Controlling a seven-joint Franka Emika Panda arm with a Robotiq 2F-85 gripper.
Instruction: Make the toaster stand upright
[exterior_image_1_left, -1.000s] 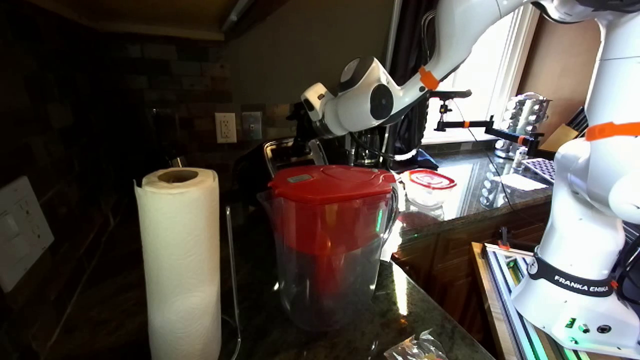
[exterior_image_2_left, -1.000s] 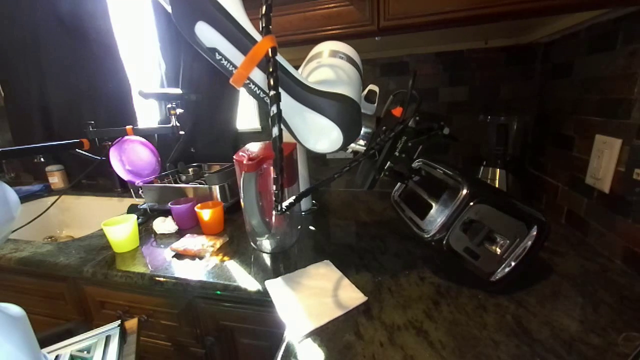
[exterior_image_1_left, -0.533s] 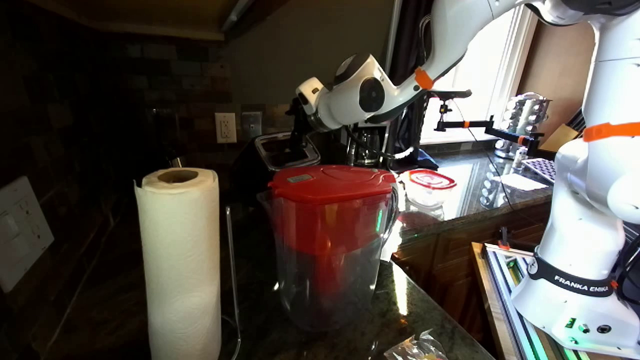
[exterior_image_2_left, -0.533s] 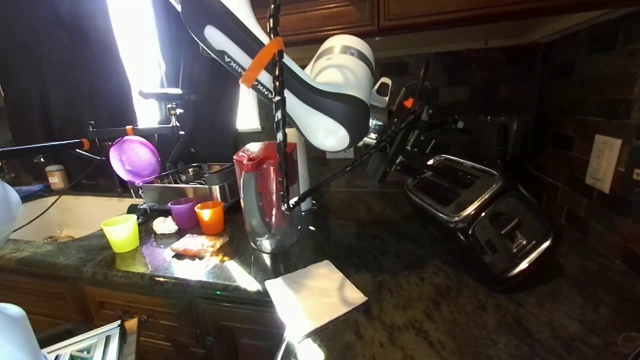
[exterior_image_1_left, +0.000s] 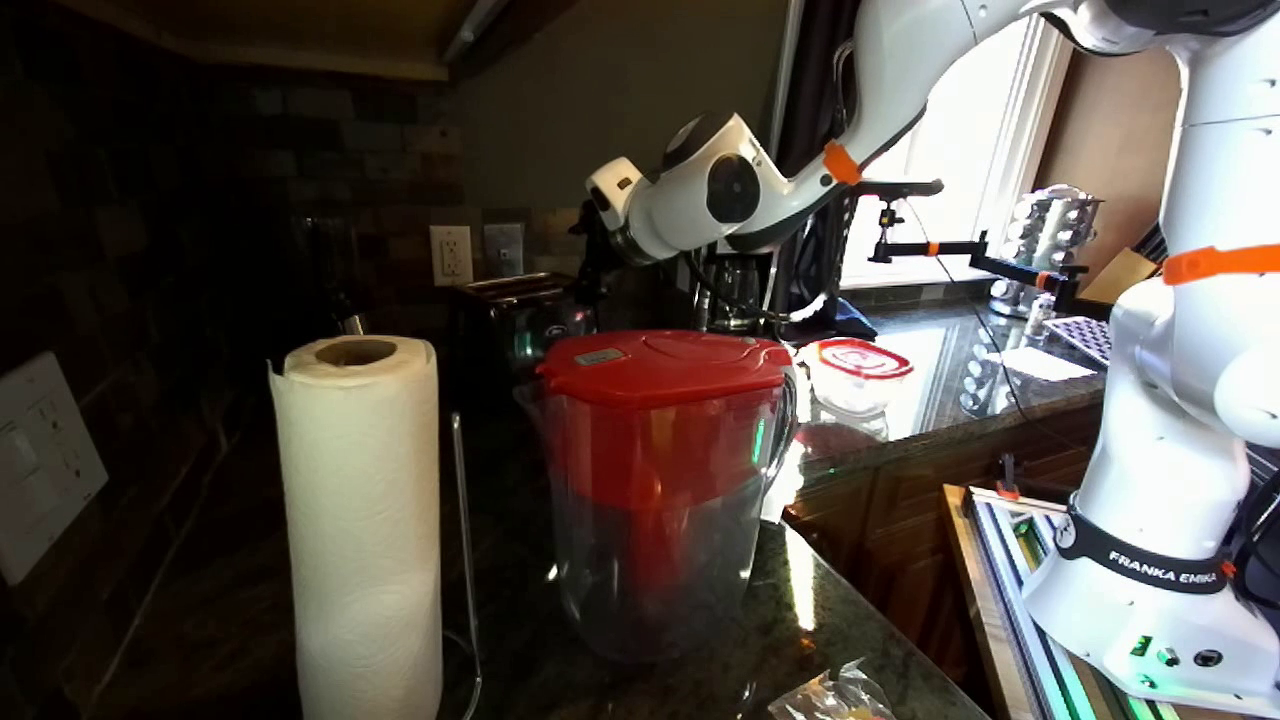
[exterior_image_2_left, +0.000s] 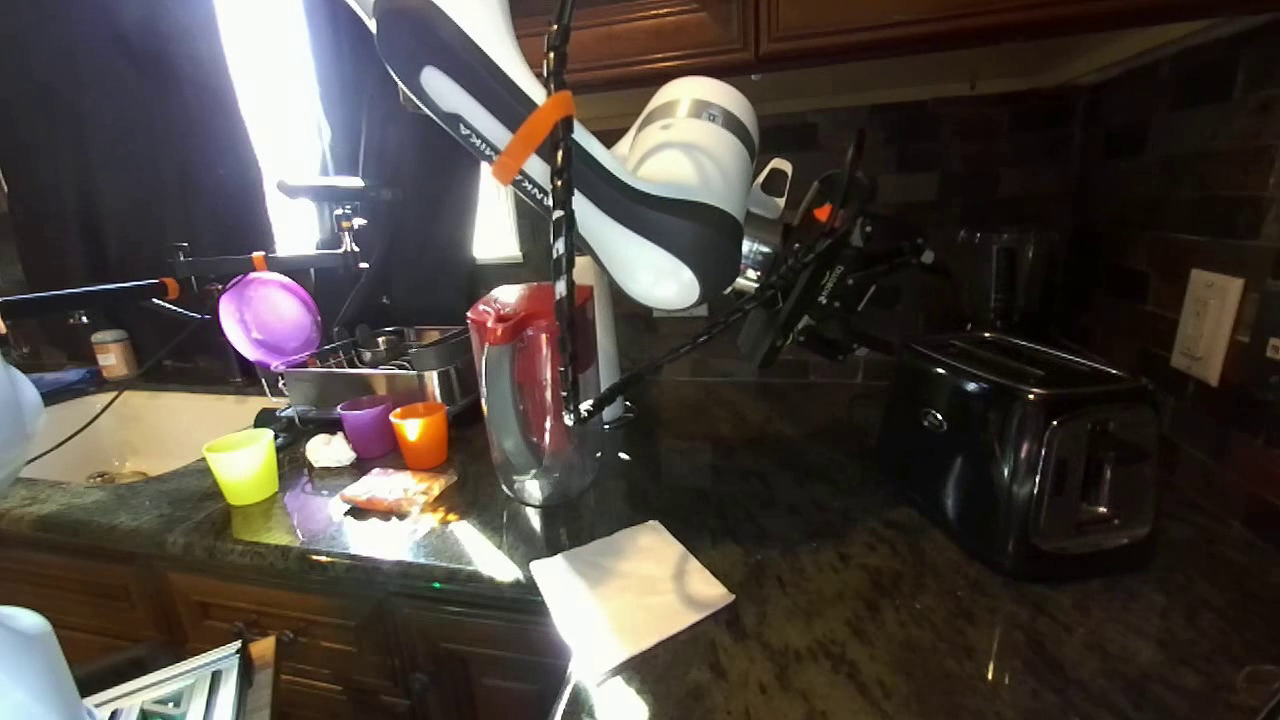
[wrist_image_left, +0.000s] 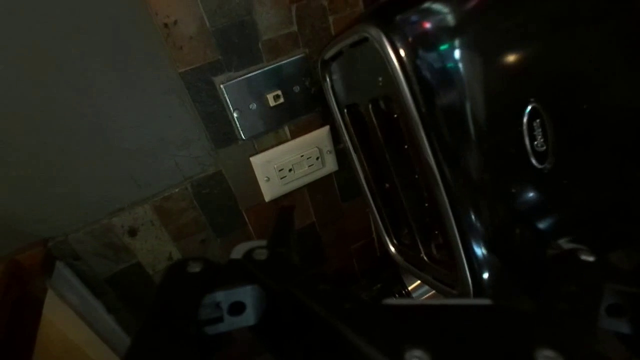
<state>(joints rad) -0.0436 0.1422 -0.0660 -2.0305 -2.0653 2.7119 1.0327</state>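
Note:
The toaster (exterior_image_2_left: 985, 460) is a black boxy appliance with a silver-rimmed slotted top. It stands upright on the dark counter, slots up. In an exterior view (exterior_image_1_left: 525, 315) it shows behind the pitcher, its lower part hidden. In the wrist view (wrist_image_left: 505, 190) its slots and oval badge fill the right side, slanted because the camera is tilted. My gripper (exterior_image_2_left: 890, 305) is beside the toaster's top edge on the arm's side, close to it; I cannot tell if a finger touches. In the wrist view its dark fingers (wrist_image_left: 425, 235) look spread, with nothing held between them.
A clear pitcher with red lid (exterior_image_1_left: 665, 400) and a paper towel roll (exterior_image_1_left: 360, 520) stand nearby. A pale napkin (exterior_image_2_left: 632, 595) lies on the counter. Coloured cups (exterior_image_2_left: 418, 435) and a dish rack (exterior_image_2_left: 375, 385) are beyond. Wall outlets (wrist_image_left: 295, 162) are on the backsplash behind the toaster.
The toaster was leaning, its slots facing sideways towards the gripper; it has swung onto its base and stands upright. My gripper has barely moved and is now beside the toaster's top, apart from the slots.

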